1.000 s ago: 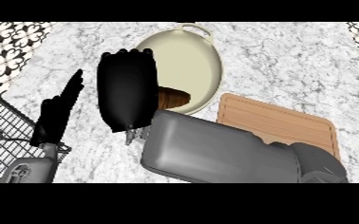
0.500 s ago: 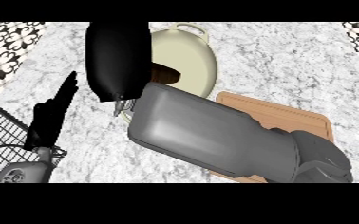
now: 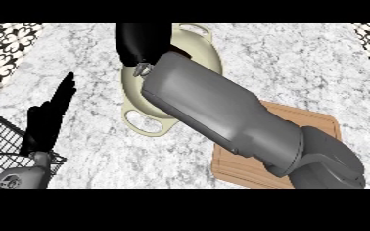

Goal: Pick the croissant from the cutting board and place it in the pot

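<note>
Judging by its kind, the croissant should be light, soft and flaky, easily crushed, so it is best held across its thick middle and let go low inside the pot [image 3: 132,100]. Only a dark brown sliver of it shows now. The cutting board [image 3: 318,127] at 4 o'clock lies bare where visible, and the rest of the pastry is presumably under the right hand [image 3: 145,41], which hangs over the pot's 11 o'clock side. Whether that hand is closed round anything I cannot tell, as only its back shows.

Half a second ago a brown piece showed in the pot just beside this hand. The hand has since travelled toward 12 o'clock, and the right forearm [image 3: 217,107] now covers that spot.

The left hand [image 3: 52,110] rests at 9 o'clock, its fingers straight and pressed together, unchanged.
</note>
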Tool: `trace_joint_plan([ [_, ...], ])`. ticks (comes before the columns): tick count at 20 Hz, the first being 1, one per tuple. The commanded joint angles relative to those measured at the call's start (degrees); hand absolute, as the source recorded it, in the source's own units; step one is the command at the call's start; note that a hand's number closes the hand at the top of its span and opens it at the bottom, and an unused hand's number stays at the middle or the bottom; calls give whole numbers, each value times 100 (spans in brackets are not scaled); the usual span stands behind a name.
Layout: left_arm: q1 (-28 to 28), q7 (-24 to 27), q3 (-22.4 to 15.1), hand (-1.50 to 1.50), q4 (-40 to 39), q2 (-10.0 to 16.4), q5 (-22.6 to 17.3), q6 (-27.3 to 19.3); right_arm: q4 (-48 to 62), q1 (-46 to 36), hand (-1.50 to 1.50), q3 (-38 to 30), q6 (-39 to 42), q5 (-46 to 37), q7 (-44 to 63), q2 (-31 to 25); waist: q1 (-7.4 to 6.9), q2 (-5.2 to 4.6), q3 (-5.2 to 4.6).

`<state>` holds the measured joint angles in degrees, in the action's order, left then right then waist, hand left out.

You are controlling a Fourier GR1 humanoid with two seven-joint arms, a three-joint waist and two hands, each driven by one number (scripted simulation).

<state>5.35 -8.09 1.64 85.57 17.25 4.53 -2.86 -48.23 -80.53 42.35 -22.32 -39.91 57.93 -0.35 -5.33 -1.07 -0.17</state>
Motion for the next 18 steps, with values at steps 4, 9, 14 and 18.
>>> trace_joint_plan([
  [4, -154, -36, -74, 0, 132, -39, 94, -13, 1416, -81, 150, -131, -768, 491, -695, 34, -97, -47, -1],
  [9, 57, -301, -67, 0, 258, -40, 157, -109, 2294, -119, 150, -116, -562, 560, -1393, 35, -121, -83, 4],
  [14, -115, 109, -102, 0, 231, -23, 98, 52, 2493, 194, -150, -698, -1211, 1187, -1802, 35, -309, -157, 6],
  [18, 53, -38, -93, 0, 183, -30, 166, -24, 2367, 292, -150, -987, -1252, 1704, -2446, 35, -264, -139, 12],
])
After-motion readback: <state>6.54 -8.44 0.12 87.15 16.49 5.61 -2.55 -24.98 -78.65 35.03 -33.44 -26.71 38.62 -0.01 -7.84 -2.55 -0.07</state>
